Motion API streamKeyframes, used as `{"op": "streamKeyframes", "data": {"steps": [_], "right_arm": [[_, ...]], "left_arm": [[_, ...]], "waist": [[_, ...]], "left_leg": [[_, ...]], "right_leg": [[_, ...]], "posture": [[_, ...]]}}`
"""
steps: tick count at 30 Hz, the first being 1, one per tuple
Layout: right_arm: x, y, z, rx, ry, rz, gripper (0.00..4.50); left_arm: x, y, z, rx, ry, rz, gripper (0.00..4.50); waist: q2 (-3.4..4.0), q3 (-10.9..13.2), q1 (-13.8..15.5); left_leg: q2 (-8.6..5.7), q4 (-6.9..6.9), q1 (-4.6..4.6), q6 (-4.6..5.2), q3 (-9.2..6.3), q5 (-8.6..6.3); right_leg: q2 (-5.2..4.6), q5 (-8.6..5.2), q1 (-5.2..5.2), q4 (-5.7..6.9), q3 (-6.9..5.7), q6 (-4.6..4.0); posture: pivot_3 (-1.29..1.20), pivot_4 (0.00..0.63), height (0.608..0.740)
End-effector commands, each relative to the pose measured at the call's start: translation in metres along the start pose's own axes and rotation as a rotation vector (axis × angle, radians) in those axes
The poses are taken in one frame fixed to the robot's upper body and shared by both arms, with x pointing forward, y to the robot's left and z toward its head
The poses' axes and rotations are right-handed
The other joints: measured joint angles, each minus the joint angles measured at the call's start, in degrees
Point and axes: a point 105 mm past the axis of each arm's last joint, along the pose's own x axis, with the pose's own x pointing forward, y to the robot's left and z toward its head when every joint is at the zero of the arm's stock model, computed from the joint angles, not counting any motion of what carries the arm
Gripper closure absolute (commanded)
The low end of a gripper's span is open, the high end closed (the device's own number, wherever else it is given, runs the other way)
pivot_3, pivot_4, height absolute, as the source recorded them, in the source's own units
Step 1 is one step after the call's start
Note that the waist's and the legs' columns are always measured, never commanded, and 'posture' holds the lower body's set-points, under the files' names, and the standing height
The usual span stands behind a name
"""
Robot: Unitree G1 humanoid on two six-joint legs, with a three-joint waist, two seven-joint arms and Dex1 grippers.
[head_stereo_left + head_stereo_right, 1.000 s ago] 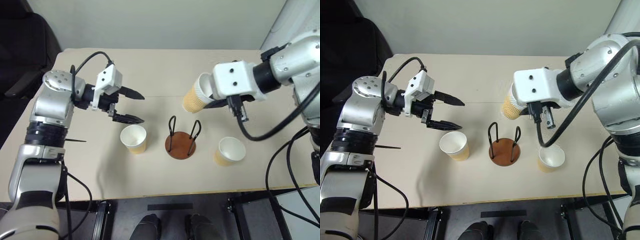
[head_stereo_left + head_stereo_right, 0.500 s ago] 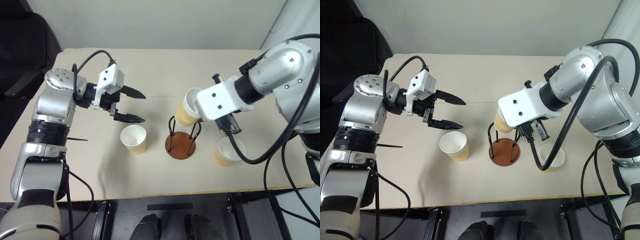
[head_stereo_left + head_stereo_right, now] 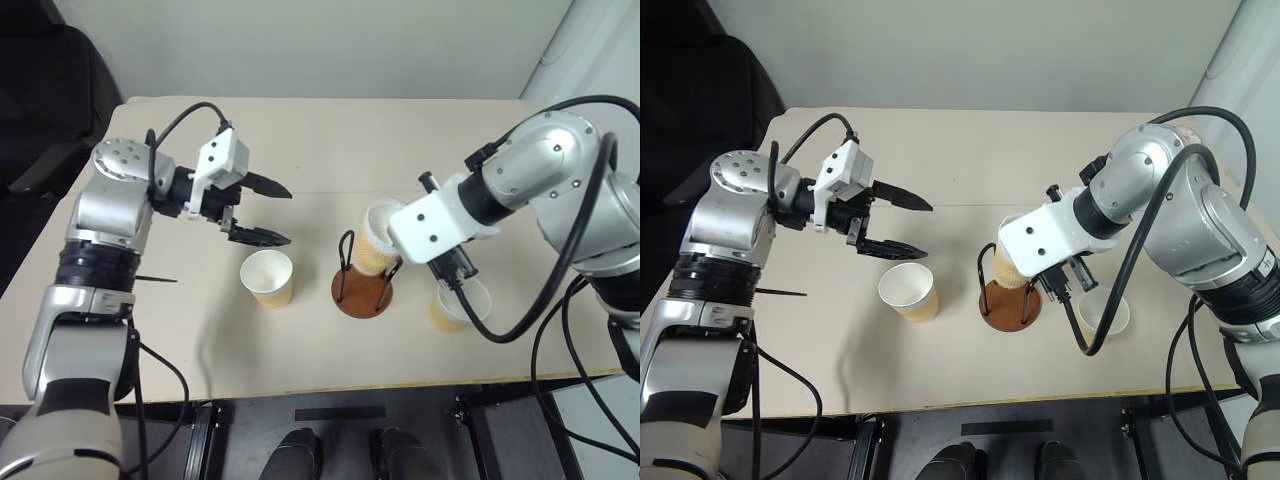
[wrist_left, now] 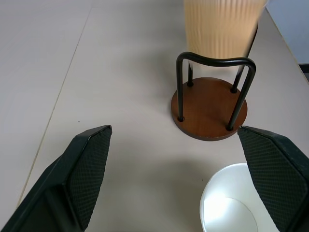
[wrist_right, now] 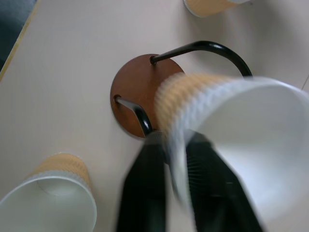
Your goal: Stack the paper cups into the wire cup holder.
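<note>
Now the whole move turns on how the carried paper cup (image 3: pixel 378 245) lines up with the wire cup holder (image 3: pixel 362 295) at the centre of the frame. The cup hangs mouth-up directly over the wooden base, its long axis close to upright, with the rim leaning slightly toward the upper right. In the left wrist view its narrow bottom sits just below the tops of the two wire loops. It has already entered between them.

The right gripper (image 5: pixel 174 150) reaches in from the right side of the frame and sits at the cup's rim. Whether it is pinching the cup or has let go, I cannot tell, since the cup is blurred there. What remains, by my reading, is a short straight drop along the cup's own axis. The slight lean could catch the bottom edge on a wire.

The left gripper (image 3: pixel 285 215) hovers at centre left with its jaws spread wide and nothing between them. It is well apart from the holder, so the right arm is clearly the nearer one.

Two more paper cups stand upright on the table (image 3: pixel 300 140). One (image 3: pixel 267 277) is left of the holder, just below the left gripper. The other (image 3: pixel 1108 312) is near the holder's right side, partly under the right wrist. Open tabletop lies above the holder, while the table's front edge runs below it.
</note>
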Motion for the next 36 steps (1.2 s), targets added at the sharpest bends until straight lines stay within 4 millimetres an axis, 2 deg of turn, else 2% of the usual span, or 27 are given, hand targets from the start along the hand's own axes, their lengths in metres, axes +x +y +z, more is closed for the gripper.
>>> {"op": "streamKeyframes", "data": {"steps": [1, 4, 10, 12, 18, 24, 26, 31, 36], "right_arm": [[-0.008, -0.005, 0.011, -0.016, -0.036, -0.052, 2.50], [-0.012, -0.013, 0.017, 0.013, -0.082, -0.116, 1.49], [-0.040, -0.042, 0.024, 0.206, -0.229, -0.306, 1.49], [-0.049, -0.039, 0.025, 0.294, -0.280, -0.313, 1.49], [-0.063, 0.006, 0.007, 0.512, -0.254, -0.250, 1.49], [-0.067, 0.044, -0.005, 0.605, -0.162, -0.196, 1.49], [-0.063, 0.057, -0.002, 0.623, -0.155, -0.158, 1.49], [-0.049, 0.075, -0.002, 0.657, -0.140, -0.115, 1.49], [-0.030, 0.092, -0.018, 0.674, -0.066, -0.097, 1.49]], "left_arm": [[-0.003, 0.000, 0.010, 0.046, -0.006, -0.018, 0.00], [-0.003, 0.000, 0.010, 0.046, -0.007, -0.018, 0.00], [-0.004, 0.000, 0.011, 0.045, -0.011, -0.016, 0.00], [-0.005, -0.001, 0.011, 0.045, -0.008, -0.016, 0.00], [-0.006, 0.001, 0.012, 0.048, -0.002, -0.018, 0.00], [-0.001, -0.002, 0.013, 0.061, 0.004, -0.053, 0.00], [0.002, -0.001, 0.014, 0.063, 0.000, -0.059, 0.00], [0.005, 0.001, 0.014, 0.068, -0.004, -0.065, 0.00], [0.005, 0.002, 0.014, 0.072, -0.003, -0.068, 0.00]], "waist": [[0.00, 0.00, -0.03], [0.00, 0.00, -0.05], [0.00, 0.00, -0.08], [0.00, 0.00, -0.04], [0.00, 0.00, 0.50], [0.00, 0.00, 0.45], [0.00, 0.00, 0.44], [-0.01, 0.00, 0.42], [-0.02, 0.00, 0.49]], "left_leg": [[0.00, 0.00, 0.00, 0.00, 0.01, 0.00], [0.01, -0.01, 0.00, 0.00, 0.00, 0.00], [-0.01, 0.01, 0.00, 0.00, 0.01, 0.00], [-0.01, -0.02, 0.00, 0.00, 0.00, 0.00], [-0.06, -0.03, -0.09, 0.00, -0.05, 0.00], [-0.02, -0.05, -0.08, -0.02, -0.01, 0.01], [-0.02, -0.02, -0.08, -0.02, 0.01, 0.01], [-0.02, 0.08, -0.02, -0.02, 0.05, 0.01], [-0.03, 0.08, 0.01, -0.02, 0.06, 0.01]], "right_leg": [[0.00, 0.00, 0.00, 0.00, 0.00, 0.00], [0.00, 0.00, 0.00, 0.00, 0.00, 0.00], [0.00, 0.00, 0.00, -0.01, 0.01, 0.00], [0.01, 0.00, -0.02, -0.01, 0.00, 0.00], [-0.02, -0.03, 0.03, -0.18, -0.03, -0.04], [-0.01, -0.06, -0.01, -0.04, 0.00, 0.01], [0.00, -0.06, -0.01, 0.02, 0.00, 0.02], [-0.01, -0.07, 0.01, 0.13, 0.07, 0.05], [-0.02, -0.06, 0.03, 0.16, 0.06, 0.06]], "posture": [[0.00, 0.150, 0.740], [0.00, 0.150, 0.740], [0.00, 0.150, 0.740], [0.00, 0.150, 0.740], [0.00, 0.150, 0.740], [0.00, 0.150, 0.740], [0.00, 0.150, 0.740], [0.00, 0.150, 0.740], [0.00, 0.150, 0.740]]}}
